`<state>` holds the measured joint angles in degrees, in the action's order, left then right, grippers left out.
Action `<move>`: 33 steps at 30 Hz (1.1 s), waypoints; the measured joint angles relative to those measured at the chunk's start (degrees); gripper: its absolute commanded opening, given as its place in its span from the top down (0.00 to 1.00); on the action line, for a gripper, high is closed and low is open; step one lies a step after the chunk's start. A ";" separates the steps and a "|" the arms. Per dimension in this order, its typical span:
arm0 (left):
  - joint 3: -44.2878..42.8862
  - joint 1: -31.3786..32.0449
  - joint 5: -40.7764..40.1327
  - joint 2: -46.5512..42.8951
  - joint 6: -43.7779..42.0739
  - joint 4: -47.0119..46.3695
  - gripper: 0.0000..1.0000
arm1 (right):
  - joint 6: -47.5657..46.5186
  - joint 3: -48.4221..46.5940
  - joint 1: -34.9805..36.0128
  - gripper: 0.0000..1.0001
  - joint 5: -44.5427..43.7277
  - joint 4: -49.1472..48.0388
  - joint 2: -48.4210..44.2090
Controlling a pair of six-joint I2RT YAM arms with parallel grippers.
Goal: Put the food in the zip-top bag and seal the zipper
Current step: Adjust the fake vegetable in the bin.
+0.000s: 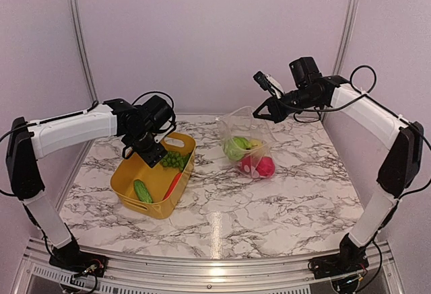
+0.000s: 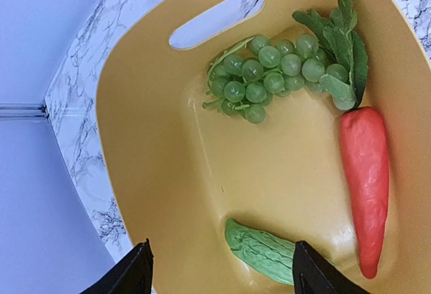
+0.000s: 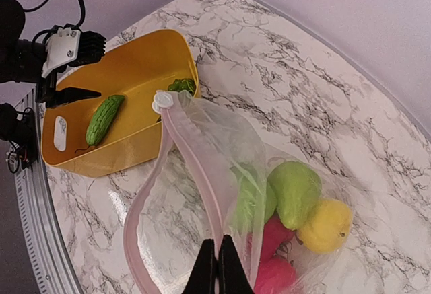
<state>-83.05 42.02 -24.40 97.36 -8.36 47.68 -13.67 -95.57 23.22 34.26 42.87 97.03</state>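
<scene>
While my right hand (image 1: 259,114) holds the bag (image 1: 248,132) by its mouth above the surface (image 1: 289,203), my left hand (image 1: 156,154) hangs over the yellow bin (image 1: 156,208). From the left wrist, its fingers (image 2: 135,275) stand wide apart, empty, above grapes (image 2: 269,75), carrot (image 2: 367,186) and cucumber (image 2: 259,250). From the right wrist, my closed fingers (image 3: 207,274) pinch the bag's pink zipper (image 3: 180,136); fruit (image 3: 293,190) lies inside.

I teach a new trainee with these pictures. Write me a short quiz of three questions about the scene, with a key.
1. True or false: the right pincer is shut on the mouth edge of the clear crinkly plastic bag.
2. Which lies in the yellow rectangular plastic bin? A) a banana B) the bunch of green plastic grapes C) a blue cup
3. The open left pincer hangs over the bin. How many toy food pieces lie in it?
Key: 1 true; 2 B; 3 three: grapes, red-orange carrot, green bumpy gourd.
</scene>
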 measured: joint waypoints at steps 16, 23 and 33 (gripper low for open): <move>16.55 0.66 1.29 -6.36 45.90 -2.12 0.38 | -0.07 0.00 0.00 1.00 0.52 0.00 0.02; 24.94 1.25 2.58 -10.16 57.42 -7.76 0.38 | -0.09 0.00 0.00 1.00 0.94 0.00 0.02; 27.98 1.55 4.11 -4.59 60.94 -13.88 0.42 | -0.11 0.00 0.00 1.00 1.25 0.00 0.02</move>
<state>-55.07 43.57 -20.29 92.77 52.58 33.80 -13.78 -95.57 23.22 35.51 42.87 97.06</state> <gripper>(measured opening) 0.606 0.004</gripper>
